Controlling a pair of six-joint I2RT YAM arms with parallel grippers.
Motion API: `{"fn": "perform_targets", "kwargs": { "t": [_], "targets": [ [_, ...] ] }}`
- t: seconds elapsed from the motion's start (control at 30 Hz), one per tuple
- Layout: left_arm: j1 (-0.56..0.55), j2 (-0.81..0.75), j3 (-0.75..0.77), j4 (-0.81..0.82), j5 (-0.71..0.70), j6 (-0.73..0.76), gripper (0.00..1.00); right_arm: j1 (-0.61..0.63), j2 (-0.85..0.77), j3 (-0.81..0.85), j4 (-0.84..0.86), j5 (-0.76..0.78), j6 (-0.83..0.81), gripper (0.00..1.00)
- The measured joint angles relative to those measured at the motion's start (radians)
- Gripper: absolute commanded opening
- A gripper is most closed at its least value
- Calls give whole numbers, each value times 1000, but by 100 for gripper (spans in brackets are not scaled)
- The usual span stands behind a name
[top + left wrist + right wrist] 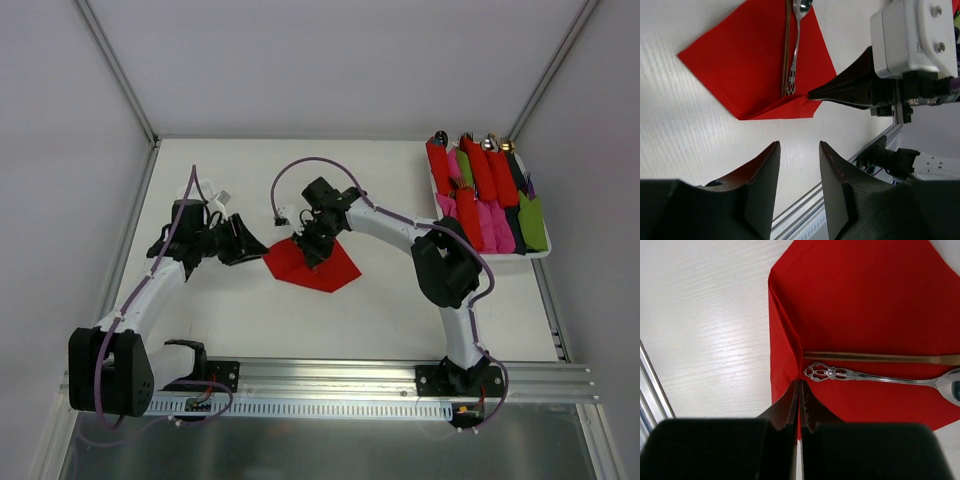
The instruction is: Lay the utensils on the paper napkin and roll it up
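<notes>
Right gripper: we list it clamped on the paper napkin fold, utensils centre-right, just beyond its tips.

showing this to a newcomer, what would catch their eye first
The bright red paper napkin at centre, with two utensils, one silvery and one brown, lying side by side on it. The right gripper pinches its folded corner, and red, pink and green rolled bundles crowd the far right.
</notes>
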State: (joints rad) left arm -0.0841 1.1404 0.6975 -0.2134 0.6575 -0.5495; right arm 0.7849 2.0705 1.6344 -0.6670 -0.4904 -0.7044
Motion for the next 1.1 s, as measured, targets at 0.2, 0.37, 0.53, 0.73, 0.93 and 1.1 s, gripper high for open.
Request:
{"fn": "perform_targets", "kwargs": {
  "t": [0.2, 0.37, 0.53, 0.73, 0.93, 1.1],
  "targets": [
    [-77, 28, -8, 42, -12, -16, 28, -25, 21, 0, -4, -5, -4, 0],
    [-143, 98, -7, 83, -36, -34, 19, -39, 31, 0, -4, -5, -5, 0],
    [-179, 163, -8, 116, -64, -55, 6, -42, 40, 0, -4, -5, -5, 0],
    [-199, 245, -8, 159, -69, -77, 2, -48, 51, 10, -6, -5, -5, 0],
    [-217, 331, -6, 209, -64, -95, 0, -51, 54, 23, -11, -5, -5, 0],
    [-217, 390, 9, 223, -64, -97, 0, -52, 61, 34, -11, -5, -5, 0]
  ]
}}
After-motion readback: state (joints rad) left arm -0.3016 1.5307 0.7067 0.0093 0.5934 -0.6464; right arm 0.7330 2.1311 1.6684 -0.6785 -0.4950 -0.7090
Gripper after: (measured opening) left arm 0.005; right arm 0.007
